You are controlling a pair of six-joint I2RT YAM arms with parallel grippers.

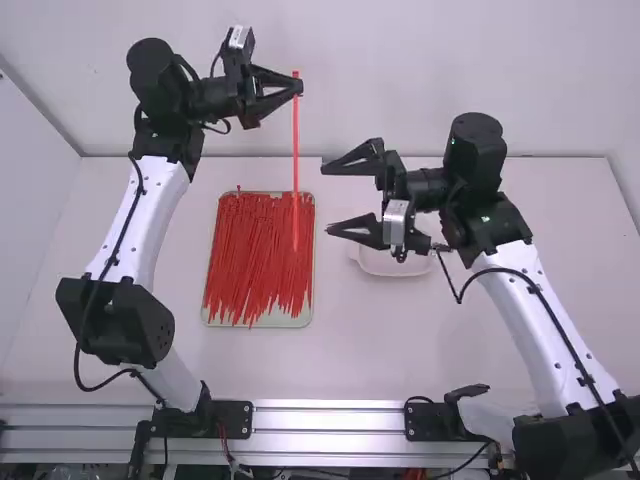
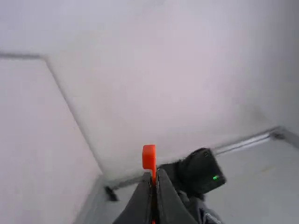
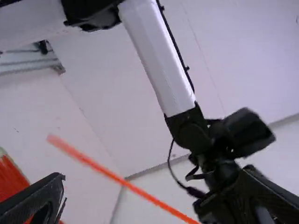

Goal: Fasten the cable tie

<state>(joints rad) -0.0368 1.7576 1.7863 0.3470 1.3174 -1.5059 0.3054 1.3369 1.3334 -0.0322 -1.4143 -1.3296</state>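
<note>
High view: at centre left, a flat tray (image 1: 256,325) heaped with red spare ties (image 1: 258,262); right of it, a white bowl (image 1: 375,266), contents hidden. Upper middle: left gripper (image 1: 297,86) clamped on one red cable tie (image 1: 296,160), hanging straight over the tray. Right gripper (image 1: 335,195) spread wide just right of it.

Left wrist view: tie's head poking above the pinched fingers, right arm (image 2: 201,171) dark behind.

Right wrist view: tie slanting across the lower middle, under the left arm (image 3: 156,56).

Robotics lab bench cell, you'd log. White table (image 1: 400,330) boxed by plain white walls (image 1: 420,70) behind and beside it. Aluminium extrusion rail (image 1: 330,412) along the table's near edge carries bolted arm mounts (image 1: 225,420); loose cables (image 1: 235,462) below that edge.
</note>
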